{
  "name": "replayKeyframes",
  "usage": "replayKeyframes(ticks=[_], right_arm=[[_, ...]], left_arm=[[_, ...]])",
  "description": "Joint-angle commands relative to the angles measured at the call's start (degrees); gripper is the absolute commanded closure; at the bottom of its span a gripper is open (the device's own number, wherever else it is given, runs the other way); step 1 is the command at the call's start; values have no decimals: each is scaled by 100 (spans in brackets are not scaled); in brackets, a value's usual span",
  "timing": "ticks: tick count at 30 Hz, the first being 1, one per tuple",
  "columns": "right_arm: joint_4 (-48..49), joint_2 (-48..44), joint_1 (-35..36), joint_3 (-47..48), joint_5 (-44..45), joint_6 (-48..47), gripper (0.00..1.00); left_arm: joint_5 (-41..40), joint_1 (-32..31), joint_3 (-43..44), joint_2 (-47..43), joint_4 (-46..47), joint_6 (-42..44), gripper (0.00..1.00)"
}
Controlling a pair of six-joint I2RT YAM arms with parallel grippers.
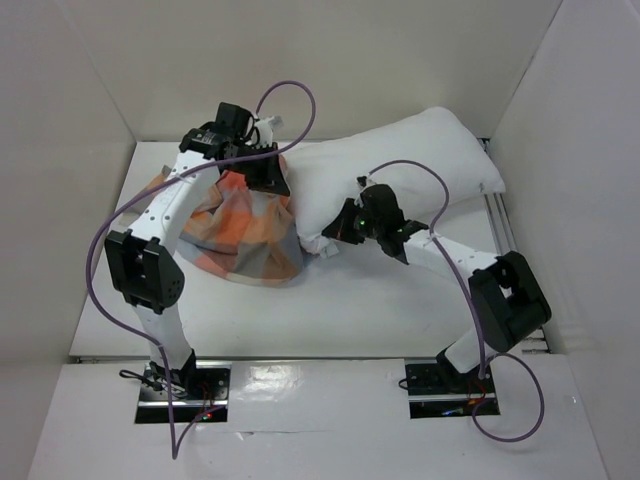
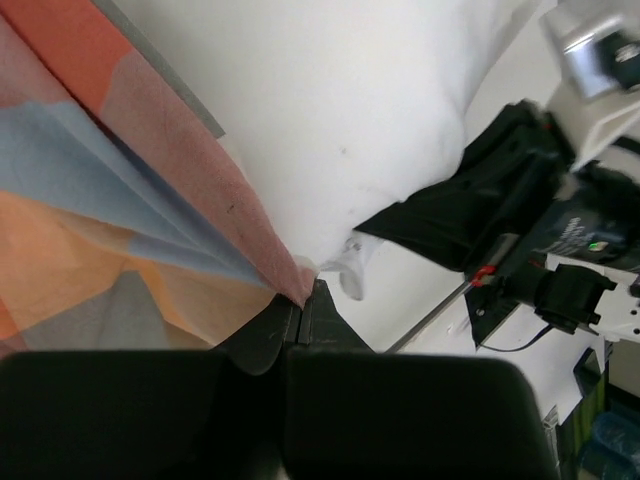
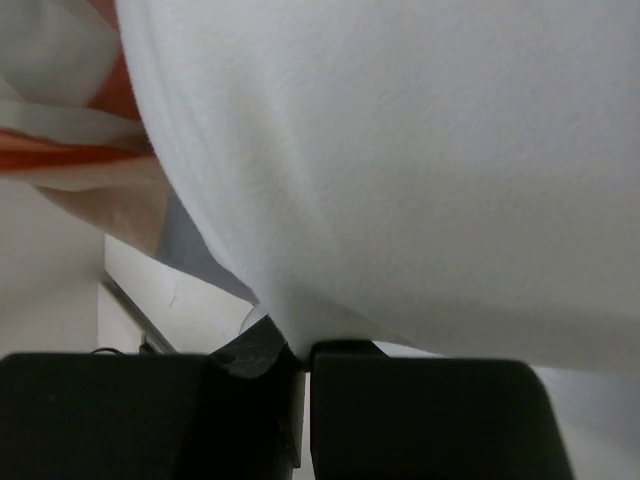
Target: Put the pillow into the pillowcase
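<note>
White table [image 1: 330, 320] lies bare between the arm bases and the work, so the nearest stretch offers the most open room for dragging cloth. Beyond that strip, the right gripper [image 3: 303, 348] has its jaws pinched together on a fold of the pillow [image 1: 400, 165] at its near left end, a hold that looks meant to steer that end toward the sleeve. Just left of it, the pillowcase [image 1: 240, 235] lies bunched in a crumpled mound, touching the pillow's end; whether its mouth already overlaps the corner cannot be told. Farther back, the left gripper [image 2: 303, 300] is clamped on the pillowcase's upper edge, lifting it beside the pillow, apparently to hold the opening up and spread so the stuffing can enter. The pillow itself runs diagonally away to the far right corner, its far end close to the right wall [image 1: 580, 150], leaving little slack there. The task seems barely begun, with nearly all the pillow outside. Any feeding should run leftward, where the table is freer near the left wall [image 1: 60, 150].
</note>
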Motion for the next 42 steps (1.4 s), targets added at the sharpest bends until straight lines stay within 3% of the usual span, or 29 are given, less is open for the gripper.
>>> replayKeyframes(ticks=[1, 11, 17, 21, 28, 36, 38, 39, 42], right_arm=[[496, -475, -215, 767, 676, -111, 100], [680, 1176, -330, 2842, -439, -173, 100], [707, 1871, -67, 2896, -676, -514, 100], [198, 2092, 205, 2967, -608, -972, 100], [-242, 740, 566, 1608, 227, -1131, 100], [-655, -685, 1119, 498, 860, -998, 100], [-708, -686, 1313, 208, 913, -999, 100], [-708, -686, 1365, 102, 913, -999, 100], [-638, -449, 1576, -92, 799, -937, 100]], left_arm=[[163, -6, -31, -420, -173, 290, 100], [226, -6, -225, -622, -235, 545, 100], [496, 65, 530, -490, -235, 440, 100], [620, 197, 953, -192, -173, 229, 100], [621, 714, 998, 46, -50, -272, 100], [769, 715, 444, 29, 143, -325, 100], [920, 715, 233, 29, 196, -203, 79], [981, 715, 180, -32, 196, -202, 58], [622, 768, 127, -208, 196, -149, 32]])
